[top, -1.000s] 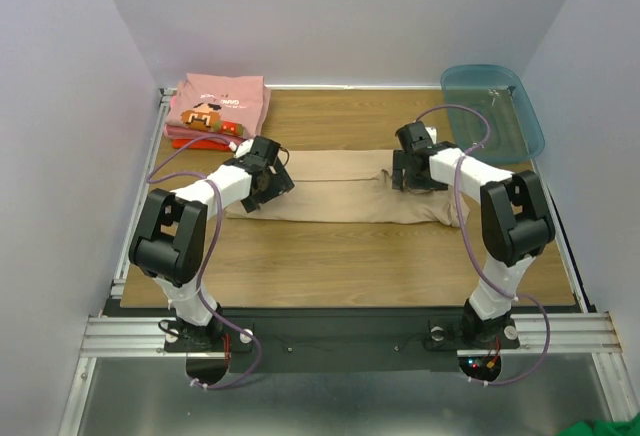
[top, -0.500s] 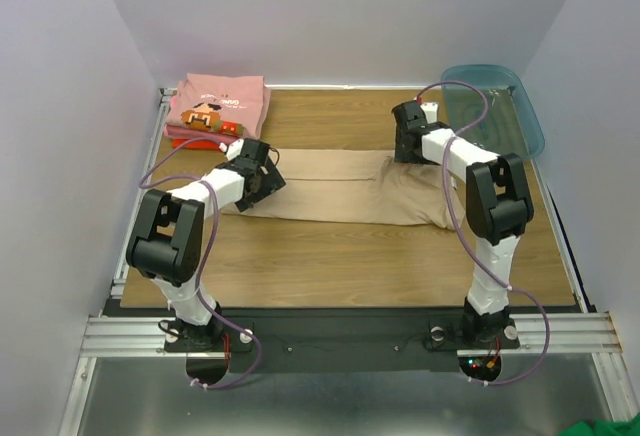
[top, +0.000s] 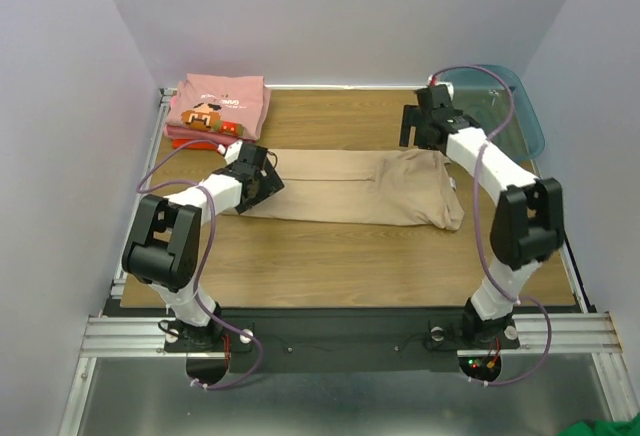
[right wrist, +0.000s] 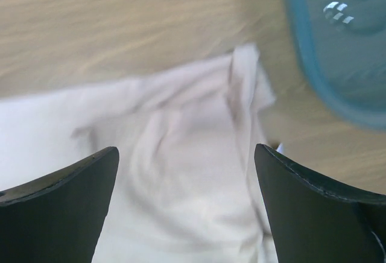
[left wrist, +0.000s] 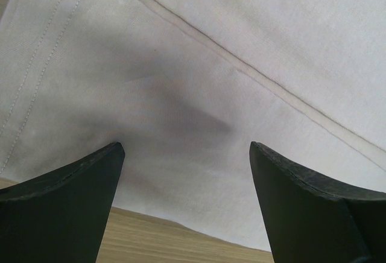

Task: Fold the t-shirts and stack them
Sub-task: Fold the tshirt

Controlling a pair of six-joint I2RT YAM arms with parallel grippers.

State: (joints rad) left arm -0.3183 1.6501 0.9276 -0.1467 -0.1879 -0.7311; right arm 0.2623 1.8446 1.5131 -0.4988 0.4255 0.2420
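The tan shirt [top: 350,188] lies in a long band across mid-table. To fold it well, each gripper should pinch an end squarely at the hem. The left gripper [top: 262,176] is spread and empty over the left end. The right gripper [top: 418,128], also spread and empty, sat on the cloth 1 s ago and has risen toward the bin [top: 522,121].

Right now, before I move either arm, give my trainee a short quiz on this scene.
1. True or false: the left end effector is shut on the tan shirt.
2. Fill in: the pink shirt lies on a ___ shirt.
3. The right end effector is nearest the tan shirt's: A) middle B) end by the teal bin C) end by the pink shirt.
Key: 1 false, open; 2 red-orange shirt; 3 B.
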